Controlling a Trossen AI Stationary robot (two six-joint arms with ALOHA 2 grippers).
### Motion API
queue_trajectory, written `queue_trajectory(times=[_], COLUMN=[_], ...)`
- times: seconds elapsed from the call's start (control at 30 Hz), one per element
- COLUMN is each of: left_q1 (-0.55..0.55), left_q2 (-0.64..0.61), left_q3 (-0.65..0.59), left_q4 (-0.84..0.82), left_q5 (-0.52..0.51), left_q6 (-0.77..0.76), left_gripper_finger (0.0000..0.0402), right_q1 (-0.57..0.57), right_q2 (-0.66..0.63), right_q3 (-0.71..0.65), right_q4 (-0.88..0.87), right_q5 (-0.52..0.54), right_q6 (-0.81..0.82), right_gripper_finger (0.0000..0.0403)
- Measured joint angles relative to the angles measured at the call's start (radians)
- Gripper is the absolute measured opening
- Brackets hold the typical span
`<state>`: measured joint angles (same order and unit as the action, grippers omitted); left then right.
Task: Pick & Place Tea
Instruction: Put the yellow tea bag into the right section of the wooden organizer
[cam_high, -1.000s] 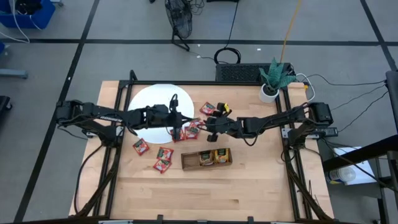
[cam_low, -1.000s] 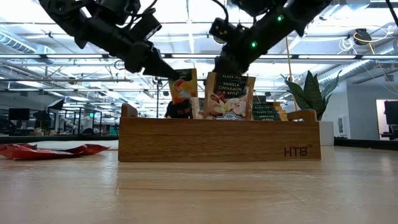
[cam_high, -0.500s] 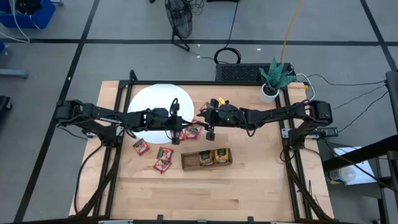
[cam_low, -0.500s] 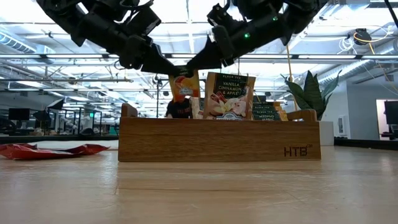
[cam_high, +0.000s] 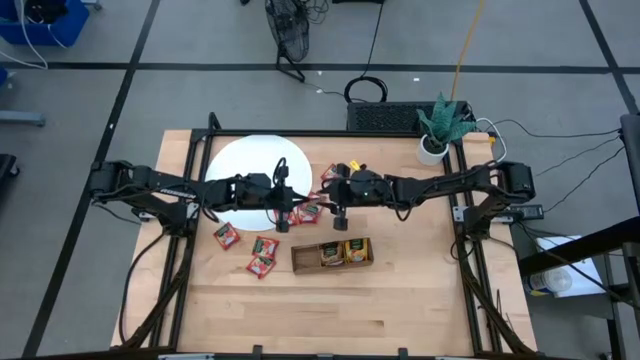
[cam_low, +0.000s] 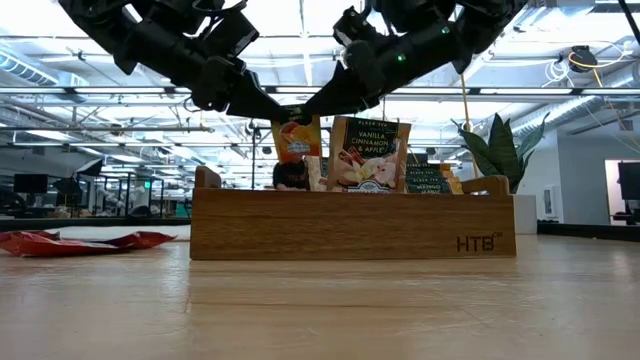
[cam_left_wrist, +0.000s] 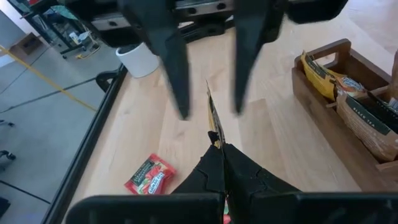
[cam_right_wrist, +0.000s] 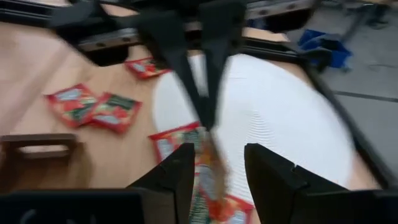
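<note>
Wooden tray (cam_high: 332, 254) holding few sachets; red sachets (cam_high: 262, 255) waiting on table. Left gripper (cam_left_wrist: 217, 146) pinching one sachet (cam_left_wrist: 213, 121); right gripper (cam_right_wrist: 214, 163) parting around it.

An open-plan lab: exposed ceiling ducts (cam_low: 590, 105), floor cables (cam_high: 365, 60).

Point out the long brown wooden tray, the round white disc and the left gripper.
long brown wooden tray (cam_low: 350, 225), low view, front wall.
round white disc (cam_high: 235, 160), high view, bare upper part.
left gripper (cam_left_wrist: 219, 149), left wrist view, at the fingertips.
</note>
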<state>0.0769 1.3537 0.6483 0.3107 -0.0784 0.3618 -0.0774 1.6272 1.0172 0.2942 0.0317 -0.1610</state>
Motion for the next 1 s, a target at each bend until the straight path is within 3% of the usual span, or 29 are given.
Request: queue_trajectory(times=[0.17, 0.37, 0.47, 0.6, 0.73, 1.0], left_q1=[0.0, -0.001, 0.0, 0.0, 0.001, 0.009], left_q2=[0.0, 0.0, 0.001, -0.004, -0.042, -0.081], left_q3=[0.0, 0.0, -0.001, -0.001, 0.001, 0.0], left_q4=[0.001, 0.009, 0.005, 0.007, -0.001, -0.02], left_q5=[0.002, 0.014, 0.044, 0.038, -0.019, -0.035], left_q6=[-0.002, -0.009, -0.021, -0.032, -0.056, -0.043], left_gripper_finger=[0.0001, 0.0001, 0.0002, 0.0014, 0.003, 0.0048], right_q1=[0.001, 0.0, 0.007, 0.039, 0.115, 0.271], right_q2=[0.0, 0.007, 0.028, 0.028, -0.054, -0.212], right_q3=[0.0, 0.0, 0.0, 0.0, -0.001, -0.004], right_q4=[0.001, 0.007, 0.021, -0.019, -0.098, -0.378], right_q5=[-0.037, -0.1, -0.109, 0.016, 0.151, 0.177], right_q6=[-0.004, -0.039, -0.06, -0.072, -0.128, -0.019], right_gripper_finger=[0.0112, 0.0016, 0.0004, 0.0001, 0.0, 0.0])
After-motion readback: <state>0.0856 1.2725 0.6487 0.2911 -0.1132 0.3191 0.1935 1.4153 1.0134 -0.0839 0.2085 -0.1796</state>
